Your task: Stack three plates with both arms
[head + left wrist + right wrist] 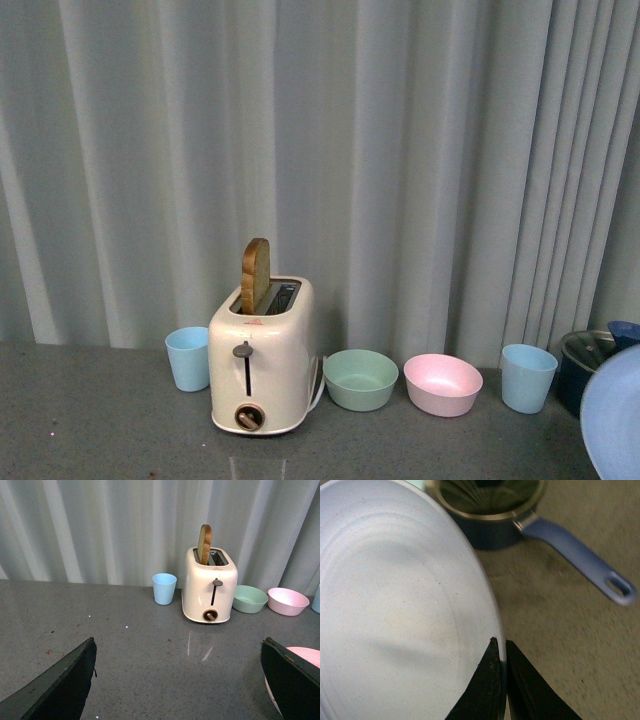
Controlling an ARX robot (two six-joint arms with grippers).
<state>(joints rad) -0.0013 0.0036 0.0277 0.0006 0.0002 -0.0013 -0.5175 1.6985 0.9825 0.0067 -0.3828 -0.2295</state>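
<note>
The light blue plate (395, 610) fills most of the right wrist view, lifted and tilted off the table. My right gripper (499, 645) is shut on its rim, one finger on each face. In the front view the same light blue plate (615, 420) shows as an arc at the far right edge. My left gripper (177, 647) hangs open over bare grey tabletop, its dark fingers (60, 685) spread wide. A sliver of the pink plate (305, 655) shows behind its other finger. The cream-beige plate is out of view.
A cream toaster (260, 365) with a slice of bread stands mid-table. Beside it are a light blue cup (187, 358), a green bowl (360, 378), a pink bowl (442, 384) and another blue cup (527, 377). A dark blue saucepan (492, 510) with a long handle sits near the held plate. Curtains close off the back.
</note>
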